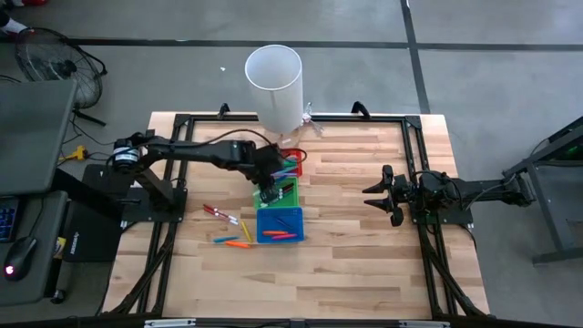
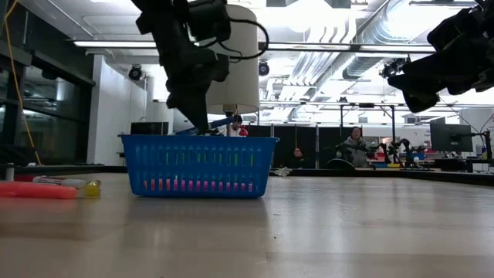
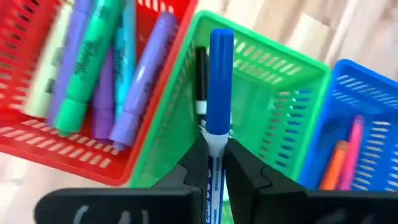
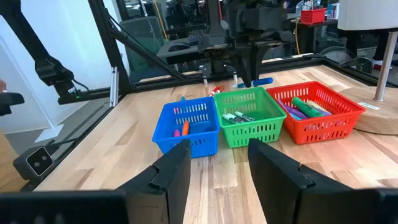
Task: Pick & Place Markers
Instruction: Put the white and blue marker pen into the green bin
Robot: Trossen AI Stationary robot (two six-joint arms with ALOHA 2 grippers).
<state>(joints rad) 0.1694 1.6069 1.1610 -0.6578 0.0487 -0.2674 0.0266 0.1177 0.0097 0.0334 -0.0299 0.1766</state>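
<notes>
Nearest, loose markers (image 1: 228,228) strewn on the worktop (image 1: 364,264) left of blue bin (image 1: 279,223). Beyond, left gripper (image 1: 266,193) above green bin (image 1: 285,192), jaws clamped on a blue marker (image 3: 217,93). Farther, red bin (image 4: 317,111) holding purple and green markers. At right, right gripper (image 1: 373,195) waiting, jaws spread, empty

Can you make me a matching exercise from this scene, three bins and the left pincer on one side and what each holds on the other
Things:
1. red bin
2. green bin
3. blue bin
4. left pincer

Holds:
A. orange and pink markers
B. purple and green highlighters
C. a blue marker, gripped roughly level
D. black-and-white markers

Pairs: 1-B, 2-D, 3-A, 4-C
</notes>
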